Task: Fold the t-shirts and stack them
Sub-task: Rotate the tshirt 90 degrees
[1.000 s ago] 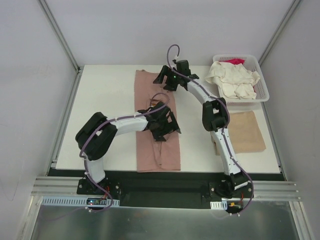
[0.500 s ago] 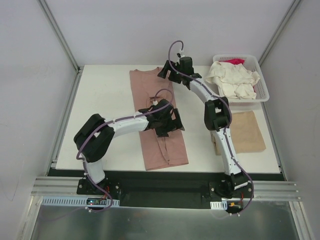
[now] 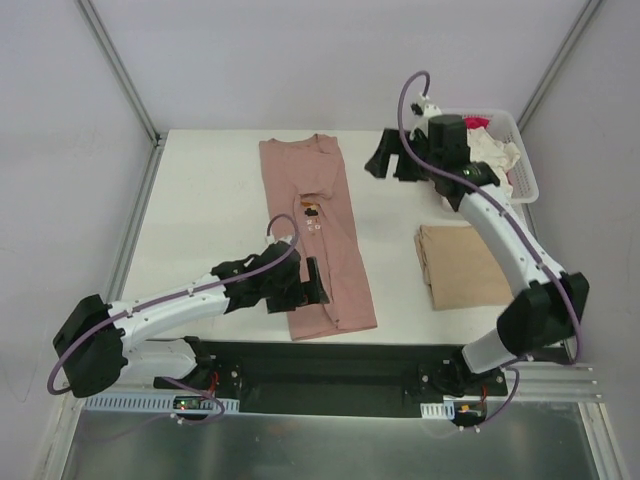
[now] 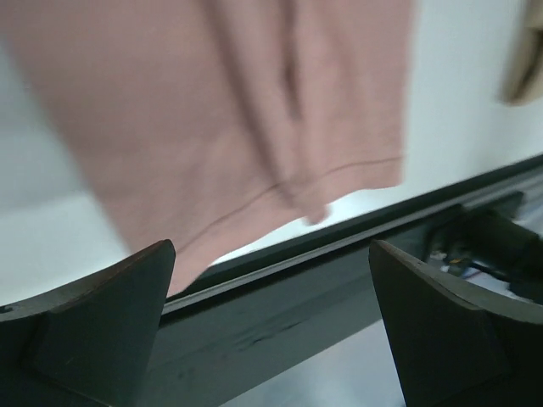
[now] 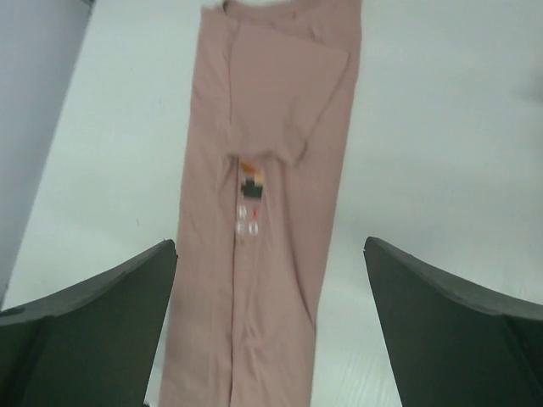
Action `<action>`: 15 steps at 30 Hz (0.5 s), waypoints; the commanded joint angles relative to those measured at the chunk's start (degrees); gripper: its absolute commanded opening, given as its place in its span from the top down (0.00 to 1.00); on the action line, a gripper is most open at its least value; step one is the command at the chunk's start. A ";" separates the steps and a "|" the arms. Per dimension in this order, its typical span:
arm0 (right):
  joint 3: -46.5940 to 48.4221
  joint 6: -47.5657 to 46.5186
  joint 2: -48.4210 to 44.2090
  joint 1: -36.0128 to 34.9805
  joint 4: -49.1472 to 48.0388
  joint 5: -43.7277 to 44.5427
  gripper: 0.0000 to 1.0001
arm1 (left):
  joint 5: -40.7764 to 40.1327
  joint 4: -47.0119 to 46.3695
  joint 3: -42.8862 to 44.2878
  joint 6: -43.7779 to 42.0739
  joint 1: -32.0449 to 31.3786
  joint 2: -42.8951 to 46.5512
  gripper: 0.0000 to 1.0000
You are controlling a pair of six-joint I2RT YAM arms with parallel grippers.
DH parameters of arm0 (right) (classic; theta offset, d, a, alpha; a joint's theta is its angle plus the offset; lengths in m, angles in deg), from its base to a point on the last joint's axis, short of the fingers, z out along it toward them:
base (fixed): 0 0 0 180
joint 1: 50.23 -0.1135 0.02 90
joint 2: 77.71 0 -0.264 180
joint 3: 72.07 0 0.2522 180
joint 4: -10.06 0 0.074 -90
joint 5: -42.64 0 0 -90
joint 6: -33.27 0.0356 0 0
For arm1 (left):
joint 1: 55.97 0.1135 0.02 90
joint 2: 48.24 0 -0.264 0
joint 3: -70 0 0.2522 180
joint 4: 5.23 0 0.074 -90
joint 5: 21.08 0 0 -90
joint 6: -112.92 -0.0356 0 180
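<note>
T-shirts lie in three spots on the table [image 3: 205,200]. A dusty-pink t-shirt [image 3: 318,240] is folded into a long narrow strip down the table's middle, collar toward the far edge and hem at the near edge, tilted slightly so that the hem sits further right than the collar. A small colourful print [image 3: 312,214] shows on it about halfway along. A tan t-shirt [image 3: 463,266] lies folded flat on the table's right side. At the table's far right corner stands a white basket [image 3: 527,180] holding a crumpled cream t-shirt [image 3: 492,152] with a bit of magenta cloth [image 3: 478,122] behind it.

The left arm is stretched low and nearly flat along the table's near edge. Its shoulder is swung out past the table's left side and its forearm runs right to the pink hem. The left gripper [image 3: 312,288] is at that hem with its jaws spread wide and nothing between them. Its blurred wrist view shows the hem [image 4: 280,182] and the table's dark front rail below the parted fingers [image 4: 110,314].

The right arm's elbow is tucked back at the table's near right corner, and its long link rises toward the far edge. The right gripper [image 3: 392,165] is raised over bare table in front of the basket, facing left, fully spread and empty. Its camera looks down the pink strip [image 5: 271,170].
</note>
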 commanded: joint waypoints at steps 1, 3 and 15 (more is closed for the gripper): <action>-19.35 -3.85 -10.88 -6.26 7.37 6.64 0.03 | -3.42 7.39 -9.65 8.37 -0.09 6.77 0.01; -23.34 -5.61 -15.45 -13.09 10.10 15.39 0.03 | -3.51 7.56 -12.72 10.32 -0.09 8.36 0.01; -17.05 -1.57 -2.30 -35.02 16.78 24.24 0.03 | -2.10 6.51 -9.75 11.38 -1.23 -4.37 0.58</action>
